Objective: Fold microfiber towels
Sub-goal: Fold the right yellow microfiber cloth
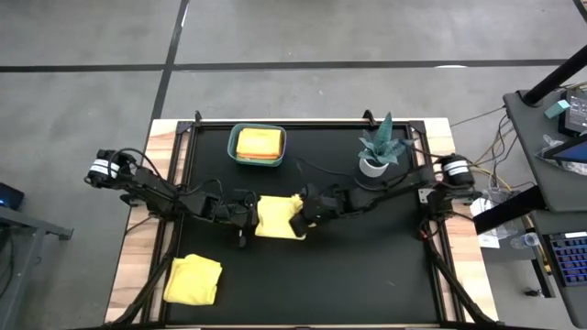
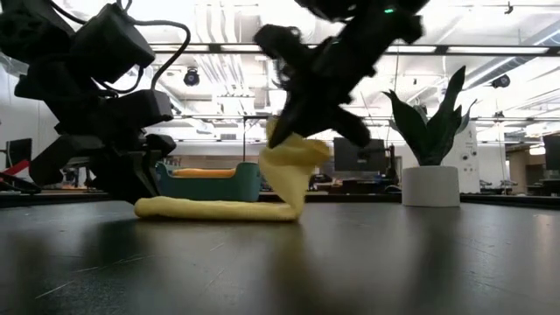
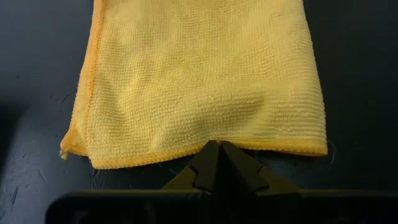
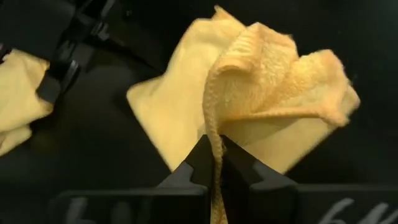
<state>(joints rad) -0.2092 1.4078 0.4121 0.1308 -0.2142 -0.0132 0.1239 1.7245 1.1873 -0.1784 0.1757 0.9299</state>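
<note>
The right gripper (image 4: 213,163) is seen closed on a raised edge of the yellow towel (image 1: 276,217) at mid-table, lifted over the flat part. The opposite edge is pinned to the mat by the closed left gripper (image 3: 218,163). If the thin pinch slips (the fabric bunches loosely), the fold could collapse crooked. A second yellow towel (image 1: 193,280) lies folded near the front left corner.

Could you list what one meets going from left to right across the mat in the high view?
Folded yellow towel near the front, left gripper shut at the middle towel's edge, yellow towel being folded, right gripper shut on that towel's lifted side, potted plant at the back right.
</note>
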